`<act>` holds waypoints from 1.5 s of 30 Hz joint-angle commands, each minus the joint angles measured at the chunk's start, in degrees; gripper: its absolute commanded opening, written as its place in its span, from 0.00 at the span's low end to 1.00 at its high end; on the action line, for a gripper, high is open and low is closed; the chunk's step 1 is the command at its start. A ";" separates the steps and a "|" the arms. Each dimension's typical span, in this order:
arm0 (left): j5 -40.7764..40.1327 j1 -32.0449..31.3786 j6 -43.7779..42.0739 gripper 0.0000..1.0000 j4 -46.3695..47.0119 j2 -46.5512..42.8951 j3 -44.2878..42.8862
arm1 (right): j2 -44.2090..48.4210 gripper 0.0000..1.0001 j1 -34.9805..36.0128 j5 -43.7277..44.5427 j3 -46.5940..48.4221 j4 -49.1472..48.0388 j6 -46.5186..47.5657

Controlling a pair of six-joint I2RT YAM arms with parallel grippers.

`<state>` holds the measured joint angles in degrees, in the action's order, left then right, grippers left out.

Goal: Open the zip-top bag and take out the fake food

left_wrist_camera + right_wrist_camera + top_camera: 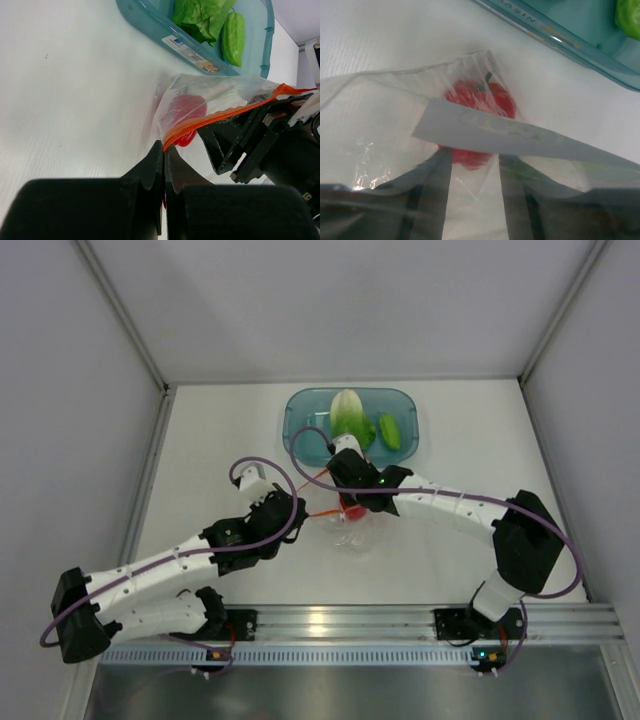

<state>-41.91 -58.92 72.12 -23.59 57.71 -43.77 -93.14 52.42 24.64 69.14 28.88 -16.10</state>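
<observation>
While the left end effector (298,512) is pressed together on the orange strip of the zip-top bag (355,535), just on the arms' side of the teal bin (298,430), the spread right end effector (349,496) reaches into its mouth; cabbage (346,412) and cucumber (389,432) lie in the bin. From the left wrist, that pinch looks thin: if you tug sideways, the strip could slip and the mouth collapse. From the right wrist, film veils the fingers (432,185) flanking the near end of the red pepper (477,105); closing, you may trap plastic or nudge it binward.
</observation>
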 commanded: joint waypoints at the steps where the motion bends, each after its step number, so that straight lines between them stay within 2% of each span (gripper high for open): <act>1: -2.30 0.29 -0.49 0.00 -0.05 -0.23 0.18 | 2.53 0.44 -0.66 -1.88 -1.64 -6.56 -1.13; 3: -2.39 0.29 -1.01 0.00 0.04 -0.06 -0.18 | 1.48 0.53 -1.09 -1.70 -1.21 -6.56 -2.00; 5: -2.30 0.29 -1.63 0.00 0.04 0.47 -0.96 | 0.07 0.57 -1.45 -2.84 -0.94 -6.65 -3.32; 12: -1.60 0.20 -2.86 0.00 -0.05 2.40 -2.81 | -2.82 0.66 -2.33 -2.85 -2.61 -10.34 -6.22; 20: -1.42 0.21 -3.30 0.00 0.13 2.58 -2.81 | -5.82 0.65 -2.59 1.28 -3.31 -11.13 -6.31; 31: -1.60 0.29 -4.18 0.00 -0.05 2.67 -2.99 | 3.05 0.62 -3.12 2.69 -8.06 -14.30 -6.32; 41: -1.07 0.21 -4.62 0.00 0.04 3.28 -3.43 | -1.43 0.63 -5.05 5.58 -8.15 -16.48 -6.84; 45: -1.16 0.29 -4.79 0.00 0.04 3.37 -3.43 | -3.00 0.64 -5.66 3.84 -7.98 -17.19 -6.67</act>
<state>-41.30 -58.92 68.79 -22.26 61.36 -45.60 -94.59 49.45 25.76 61.12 14.50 -21.67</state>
